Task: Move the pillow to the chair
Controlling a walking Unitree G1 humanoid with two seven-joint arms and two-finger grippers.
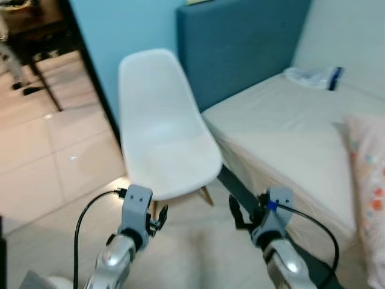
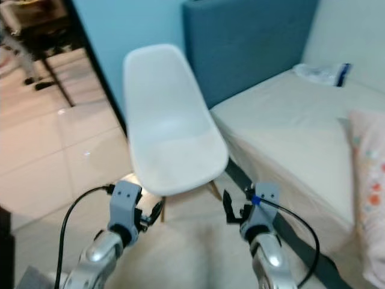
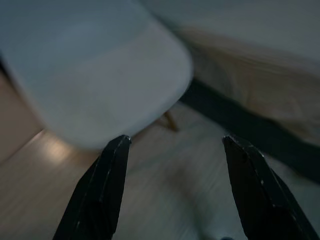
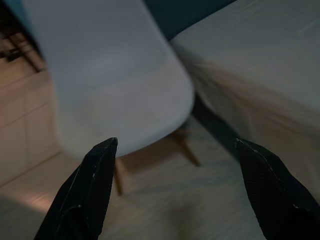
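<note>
1. Left eye view: you face a white shell chair [image 1: 165,126] on wooden legs, set against the blue wall beside the bed [image 1: 289,132]. The pillow [image 1: 370,198], pale with a small orange print, lies on the mattress at the far right, well apart from both claws. A clear plastic packet [image 1: 313,76] sits near the blue headboard [image 1: 240,42].
2. Right eye view: your left gripper [image 2: 157,212] and right gripper [image 2: 228,208] hang low over the tiled floor [image 2: 54,156], just in front of the chair's seat edge, each holding nothing.
3. Left wrist view: your left claw's fingers [image 3: 102,187] are spread apart and empty; the chair seat is ahead, with the bed's edge beyond it.
4. Right wrist view: your right claw's fingers [image 4: 87,192] are released wide, chair seat and legs between them, mattress beside it.
</note>
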